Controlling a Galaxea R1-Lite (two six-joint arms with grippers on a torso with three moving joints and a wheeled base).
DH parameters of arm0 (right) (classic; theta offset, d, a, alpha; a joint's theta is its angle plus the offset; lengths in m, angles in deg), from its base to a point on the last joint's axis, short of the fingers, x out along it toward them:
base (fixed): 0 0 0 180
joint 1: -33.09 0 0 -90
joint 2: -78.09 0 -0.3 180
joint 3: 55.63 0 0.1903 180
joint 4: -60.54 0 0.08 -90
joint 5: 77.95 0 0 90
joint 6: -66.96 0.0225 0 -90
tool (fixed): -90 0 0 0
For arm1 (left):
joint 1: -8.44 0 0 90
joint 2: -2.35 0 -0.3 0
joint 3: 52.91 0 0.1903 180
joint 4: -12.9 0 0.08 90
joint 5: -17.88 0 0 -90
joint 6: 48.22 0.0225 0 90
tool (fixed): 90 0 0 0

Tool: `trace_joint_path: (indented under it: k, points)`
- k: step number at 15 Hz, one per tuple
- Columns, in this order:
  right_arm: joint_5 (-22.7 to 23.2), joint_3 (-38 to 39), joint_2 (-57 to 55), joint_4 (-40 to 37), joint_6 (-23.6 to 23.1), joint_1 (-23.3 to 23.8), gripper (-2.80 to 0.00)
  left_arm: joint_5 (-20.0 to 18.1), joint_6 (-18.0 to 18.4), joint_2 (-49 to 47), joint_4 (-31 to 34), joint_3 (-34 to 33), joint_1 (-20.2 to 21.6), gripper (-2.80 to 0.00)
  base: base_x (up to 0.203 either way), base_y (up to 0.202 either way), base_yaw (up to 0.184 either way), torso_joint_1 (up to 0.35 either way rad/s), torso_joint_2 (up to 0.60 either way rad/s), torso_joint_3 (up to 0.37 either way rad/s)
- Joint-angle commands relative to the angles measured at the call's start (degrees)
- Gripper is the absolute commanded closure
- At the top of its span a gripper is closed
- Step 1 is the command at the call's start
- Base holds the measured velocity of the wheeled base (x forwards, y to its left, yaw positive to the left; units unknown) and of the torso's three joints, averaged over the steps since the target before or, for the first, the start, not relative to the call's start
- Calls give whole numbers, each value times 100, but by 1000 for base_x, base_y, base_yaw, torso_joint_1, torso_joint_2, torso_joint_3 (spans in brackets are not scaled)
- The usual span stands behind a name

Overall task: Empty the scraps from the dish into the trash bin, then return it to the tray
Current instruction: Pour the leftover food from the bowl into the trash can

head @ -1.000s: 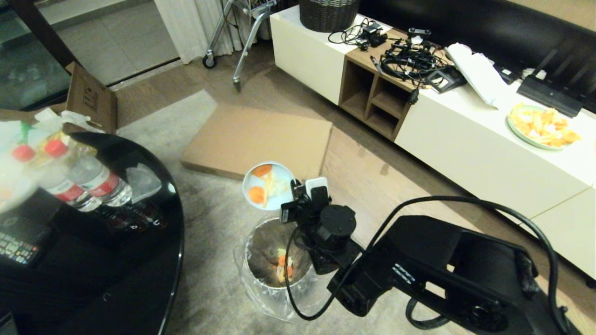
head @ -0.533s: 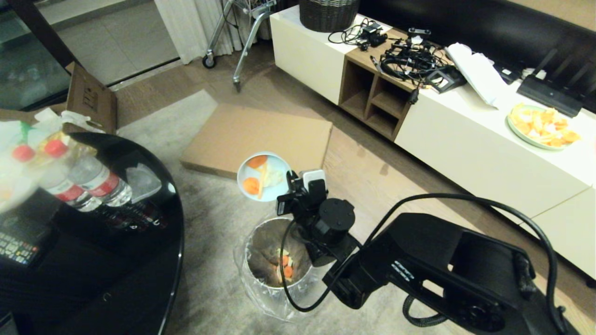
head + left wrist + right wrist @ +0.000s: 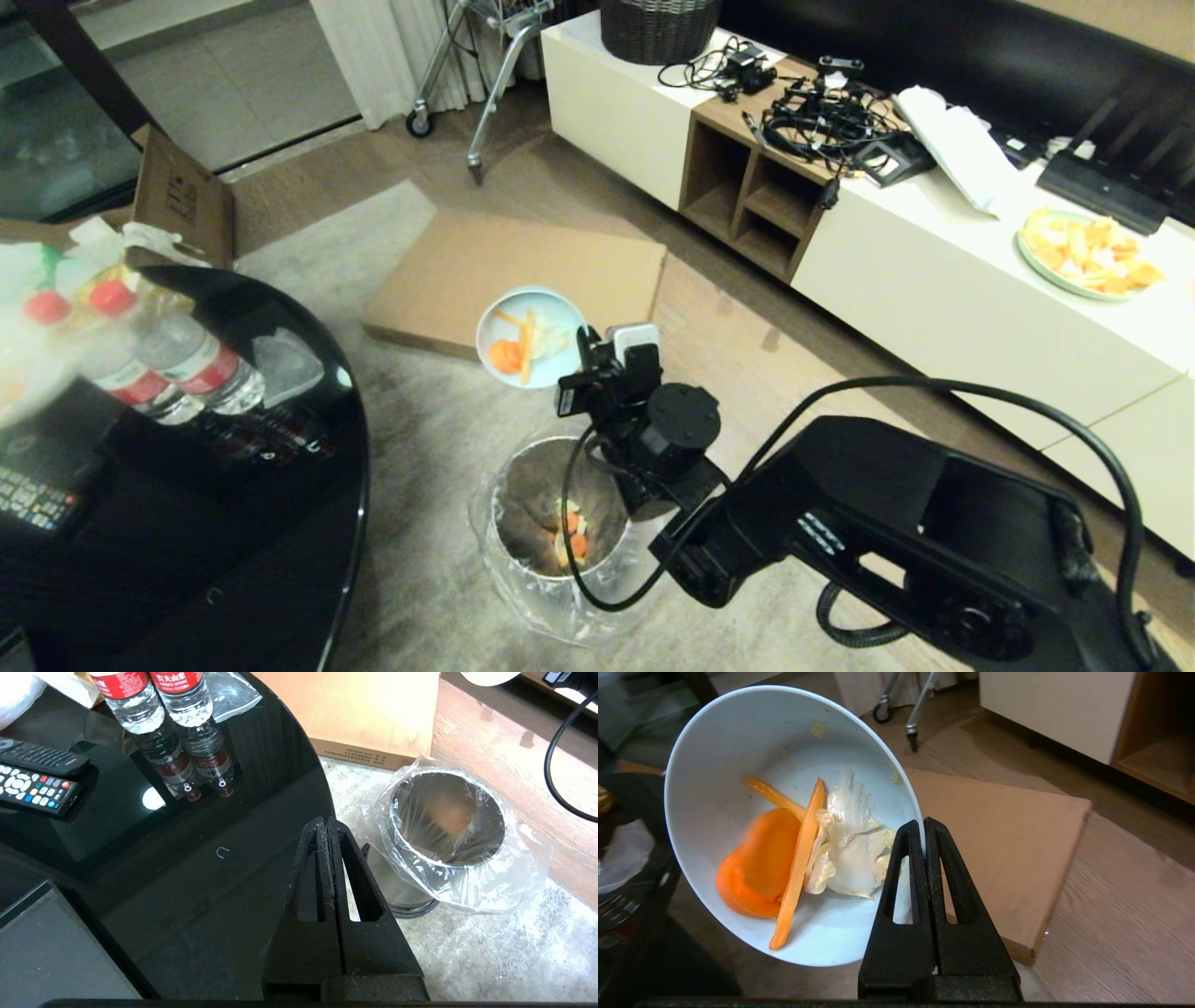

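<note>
2 red-capped water bottles (image 3: 159, 359) stand at far left on the glossy black round table (image 3: 233, 569), with 2 remote controls (image 3: 35, 777) lying near them in the left wrist view. We see the left gripper (image 3: 328, 828) only in that wrist view, parked over the table edge, jaws pressed together on nothing. Just right of the table, on the grey rug (image 3: 420, 579), sits the trash bin (image 3: 513, 485), silvery, with a crinkly clear liner (image 3: 518, 868) folded over its rim; orange and pale bits lie at its bottom. Above and behind the bin the dish (image 3: 527, 334) hangs in the air, tilted, with its opening turned toward the head camera. Scraps (image 3: 794, 858) are still inside: 2 round carrot slices, 2 thin orange strips and pale cabbage-like pieces, gathered at the low side of the bowl. The right gripper (image 3: 923, 833) pinches the dish's rim on its right side, jaws closed tight on the thin wall. We see flat cardboard (image 3: 523, 275) on the floor behind the dish. Further right a white cabinet (image 3: 934, 280) carries a wicker basket (image 3: 658, 28), tangled cables (image 3: 812, 112) and a plate of orange pieces (image 3: 1088, 252). We cannot find the tray in any view.
</note>
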Motion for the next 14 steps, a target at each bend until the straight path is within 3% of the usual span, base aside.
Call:
trace_joint_path:
  k: [1, 3, 4, 9, 14]
  points:
    - [386, 15, 49, 275, -6, 6, 0, 2, -1, 2, -2, 0, 0, 0, 0, 0, 0, 0, 0, 0]
    - [1075, 39, 39, 275, -182, 17, 0, 2, -1, 2, -2, 0, 0, 0, 0, 0, 0, 0, 0, 0]
    - [1196, 97, 36, 275, -272, 1, 0, 2, -1, 2, -2, 0, 0, 0, 0, 0, 0, 0, 0, 0]
    - [1297, 88, 10, 275, -281, -16, 0, 2, -1, 2, -2, 0, 0, 0, 0, 0, 0, 0, 0, 0]
    - [1943, 113, -67, 275, -238, 38, 0, 2, -1, 2, -2, 0, 0, 0, 0, 0, 0, 0, 0, 0]
